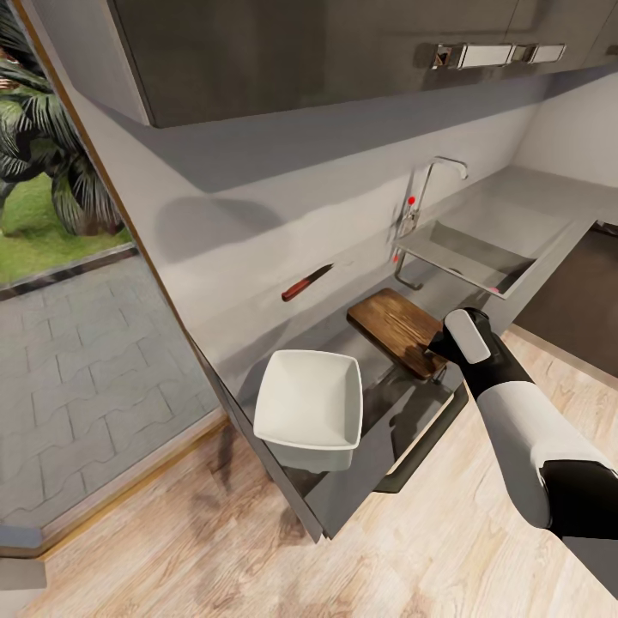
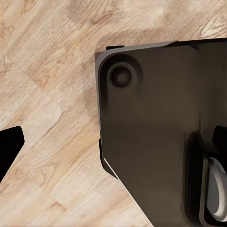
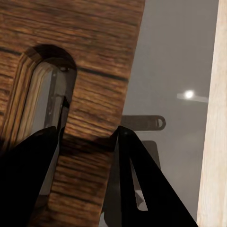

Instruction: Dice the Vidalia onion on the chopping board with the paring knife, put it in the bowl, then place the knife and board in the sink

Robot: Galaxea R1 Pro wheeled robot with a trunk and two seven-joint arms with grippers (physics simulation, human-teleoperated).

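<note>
The brown wooden chopping board [image 1: 396, 326] lies on the grey countertop [image 1: 257, 292] between the bowl and the sink. My right gripper [image 1: 436, 348] is shut on its near end. In the right wrist view the gripper [image 3: 90, 137] has its black fingers [image 3: 142, 179] on either side of the chopping board [image 3: 90, 56], beside its handle slot. The red-handled paring knife [image 1: 306, 282] rests by the back wall. The white bowl [image 1: 309, 402] stands at the counter's front edge and looks empty. A small pink spot [image 1: 496, 292] shows at the sink's [image 1: 455, 249] near wall; I cannot tell whether it is the Vidalia onion.
A chrome tap with a red knob [image 1: 414, 199] rises behind the sink. Dark wall cabinets [image 1: 343, 51] hang overhead. My left gripper [image 2: 113, 146] hangs over the wood floor [image 2: 47, 71] beside the robot's dark base [image 2: 161, 118], one finger [image 2: 10, 144] at the view's edge.
</note>
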